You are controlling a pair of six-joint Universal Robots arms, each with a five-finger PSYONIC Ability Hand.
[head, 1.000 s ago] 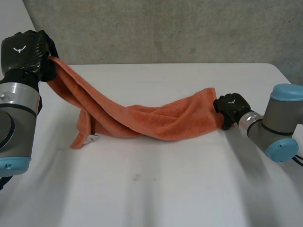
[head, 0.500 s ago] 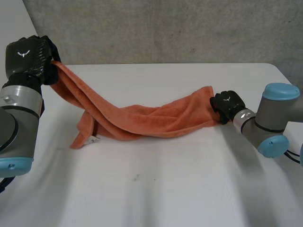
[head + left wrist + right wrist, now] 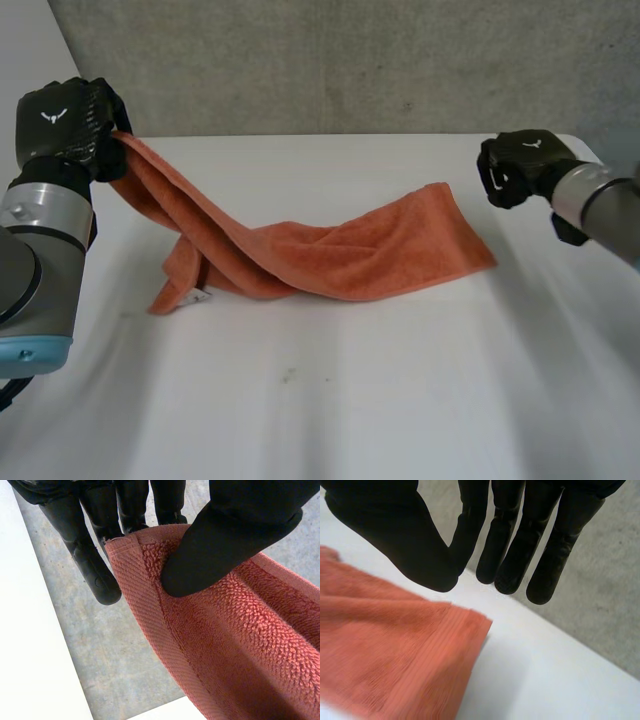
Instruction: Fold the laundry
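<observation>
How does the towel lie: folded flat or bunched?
Bunched: the left hand holds one end of the towel up; the rest sags creased onto the table.

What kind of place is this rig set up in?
Probably a lab or test cell rather than a home: a plain white table, a grey concrete wall behind it, and one orange towel pinched by the left hand.

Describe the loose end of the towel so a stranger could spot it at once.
On the white table lies one orange towel. Its loose end lies flat near the open right hand; the other end is raised, pinched by the left hand.
</observation>
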